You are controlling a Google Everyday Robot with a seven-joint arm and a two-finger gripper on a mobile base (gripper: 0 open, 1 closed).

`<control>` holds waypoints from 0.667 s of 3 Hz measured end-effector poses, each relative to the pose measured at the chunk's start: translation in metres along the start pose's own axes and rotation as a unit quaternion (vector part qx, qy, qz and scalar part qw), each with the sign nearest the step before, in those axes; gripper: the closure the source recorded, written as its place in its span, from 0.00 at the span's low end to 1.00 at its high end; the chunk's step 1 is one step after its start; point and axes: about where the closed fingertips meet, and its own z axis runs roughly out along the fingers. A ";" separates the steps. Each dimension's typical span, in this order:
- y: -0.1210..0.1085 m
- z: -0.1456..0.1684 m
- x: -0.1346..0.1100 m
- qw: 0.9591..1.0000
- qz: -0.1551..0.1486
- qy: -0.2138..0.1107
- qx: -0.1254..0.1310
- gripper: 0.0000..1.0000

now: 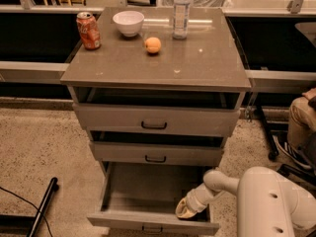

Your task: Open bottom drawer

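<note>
The bottom drawer (pixel 148 191) of the grey-taupe cabinet stands pulled well out, its plain grey inside showing. Its front (pixel 123 222) runs along the frame's lower edge with a small black handle (pixel 152 228) at the centre. My gripper (pixel 185 211) reaches in from the lower right on a white arm (pixel 222 184) and sits inside the drawer, just behind the right part of its front. The middle drawer (pixel 156 153) and top drawer (pixel 155 120) above it are shut or nearly shut.
On the cabinet top (pixel 197 63) stand a red soda can (pixel 88 30), a white bowl (pixel 128 22), an orange (pixel 152 45) and a clear water bottle (pixel 181 11). My white base (pixel 274 204) fills the lower right. A person's leg (pixel 301 117) is at the right edge. A black pole (pixel 42 207) lies on the floor at left.
</note>
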 end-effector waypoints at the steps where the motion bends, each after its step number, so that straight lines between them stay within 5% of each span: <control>1: 0.014 -0.003 -0.004 1.000 0.005 -0.002 -0.008 1.00; 2: 0.027 -0.010 -0.006 1.000 0.013 -0.001 -0.013 1.00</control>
